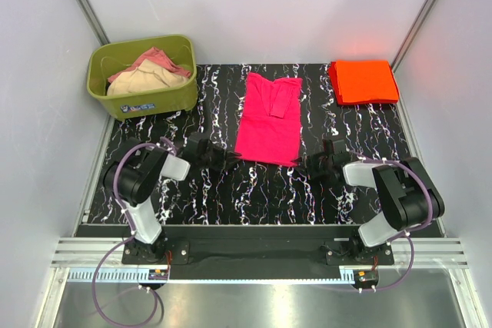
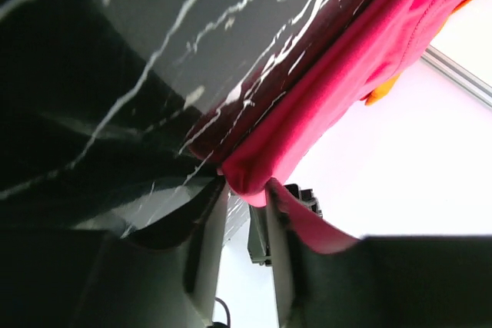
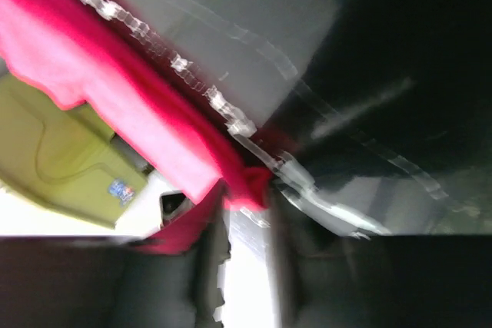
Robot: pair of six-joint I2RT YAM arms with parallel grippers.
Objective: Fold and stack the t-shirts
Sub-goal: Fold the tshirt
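I see the pink shirt point(image 1: 267, 120) lying flat on the table point(image 1: 192, 193), lengthwise away from the arms, with its sides folded in and a sleeve laid over its far half. The left gripper point(image 1: 229, 157) sits low at the shirt's near left corner, and the right gripper point(image 1: 310, 165) sits at its near right corner. In the left wrist view, a folded bit of pink hem is bunched between the tips of the fingers point(image 2: 206, 243), and a flap drapes over one of them. A gap shows lower down between the fingers, so I cannot tell if they are actually pinching the cloth. The right wrist view is blurred. It shows a pink corner between the fingers point(image 3: 211, 255) in the same way, and again I cannot tell if the grip is made. The orange shirt point(image 1: 363, 81) lies folded to the far right of the pink shirt, apart from it. A green tub point(image 1: 154, 101) holding pale clothes point(image 1: 150, 71) stands to the pink shirt's far left.
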